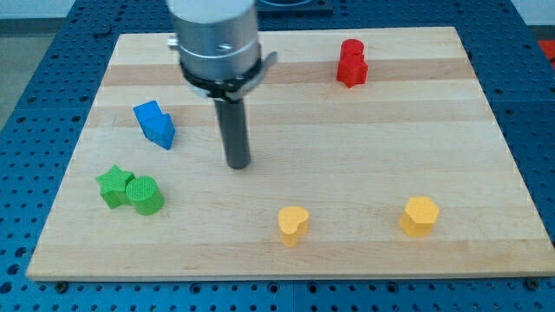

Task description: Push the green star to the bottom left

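You've got nothing to read here: no lettering, label, brand, number or sign shows on the table, on any of the blocks, or on the arm's grey housing above the rod.

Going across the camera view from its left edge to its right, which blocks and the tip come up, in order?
green star → green cylinder → blue block → my tip → yellow heart → red block → yellow hexagon.
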